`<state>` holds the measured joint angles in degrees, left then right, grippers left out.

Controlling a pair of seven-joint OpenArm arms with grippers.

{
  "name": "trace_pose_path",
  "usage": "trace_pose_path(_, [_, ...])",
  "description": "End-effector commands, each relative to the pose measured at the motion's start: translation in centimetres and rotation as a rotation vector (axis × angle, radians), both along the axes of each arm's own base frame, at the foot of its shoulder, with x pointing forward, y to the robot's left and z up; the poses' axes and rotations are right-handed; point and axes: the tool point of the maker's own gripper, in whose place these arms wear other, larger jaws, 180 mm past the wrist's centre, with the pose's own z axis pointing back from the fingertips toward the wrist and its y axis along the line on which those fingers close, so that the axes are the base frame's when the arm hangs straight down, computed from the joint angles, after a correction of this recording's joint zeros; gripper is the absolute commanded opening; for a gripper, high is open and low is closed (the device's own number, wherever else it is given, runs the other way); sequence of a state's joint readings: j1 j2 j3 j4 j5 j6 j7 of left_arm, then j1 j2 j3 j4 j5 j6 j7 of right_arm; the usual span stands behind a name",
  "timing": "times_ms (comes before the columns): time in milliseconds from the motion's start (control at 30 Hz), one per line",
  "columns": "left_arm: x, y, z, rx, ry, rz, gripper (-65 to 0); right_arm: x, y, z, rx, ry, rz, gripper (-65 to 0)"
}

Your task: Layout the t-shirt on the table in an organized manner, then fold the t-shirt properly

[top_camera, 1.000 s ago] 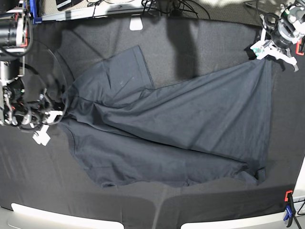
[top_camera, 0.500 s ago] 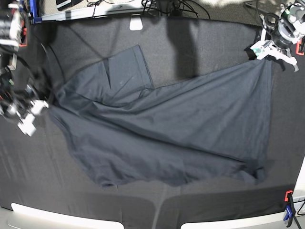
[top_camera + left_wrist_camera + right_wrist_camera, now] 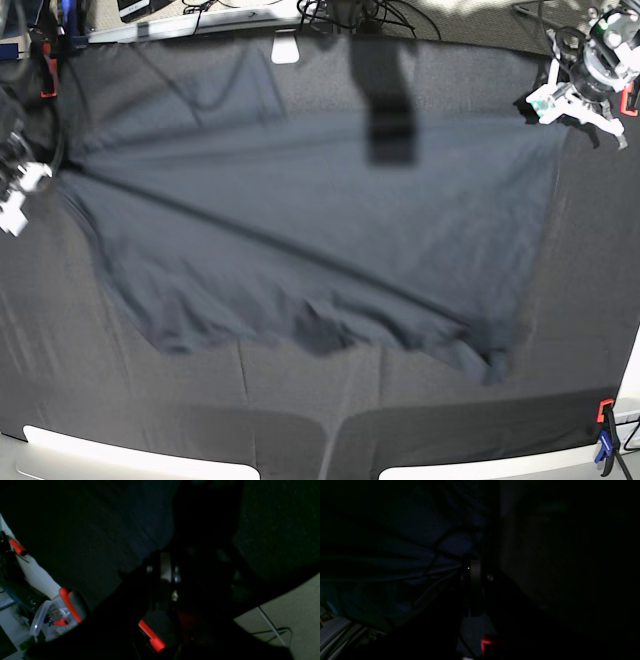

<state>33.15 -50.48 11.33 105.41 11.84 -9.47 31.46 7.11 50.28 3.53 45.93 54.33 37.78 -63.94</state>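
Both my end effectors are clamped on the t-shirt [image 3: 300, 240]: my left end effector [image 3: 565, 108] grips its far corner, my right end effector [image 3: 22, 190] its opposite edge. Stretched taut between them, it spreads across the black tabletop [image 3: 120, 400].

The dark charcoal-grey t-shirt [image 3: 300, 230] is stretched wide and blurred above the black cloth tabletop [image 3: 120, 400], its lower edge rumpled.

T-shirt [image 3: 300, 240] spread across table [image 3: 120, 400] middle; right pincer [image 3: 20, 195] at its left end, left pincer [image 3: 565, 105] at far right corner.
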Motion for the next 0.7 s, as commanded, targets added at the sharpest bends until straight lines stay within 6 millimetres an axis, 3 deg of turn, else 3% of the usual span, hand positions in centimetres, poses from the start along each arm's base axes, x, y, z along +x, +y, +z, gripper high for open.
trace_pose_path(0, [0.5, 0.6, 0.7, 0.029, -0.022, -0.009, -65.0, -0.8, -2.4, 1.1, -0.084, 0.042, 0.015, -65.0])
trace_pose_path(367, [0.9, 1.7, 1.4, 0.089, -0.027, -0.035, -65.0, -1.1, -5.3, 3.1, -0.160, 0.050, 0.010, -65.0])
trace_pose_path(600, [1.7, -0.1, 2.9, 0.059, -0.068, -0.060, -65.0, 0.0, -4.1, 3.4, -0.093, -0.007, -0.001, -65.0])
trace_pose_path(667, [2.2, -1.5, 4.0, 0.031, -0.099, -0.083, -55.5, 0.4, -4.1, 3.7, -0.095, -0.018, 0.002, -65.0])
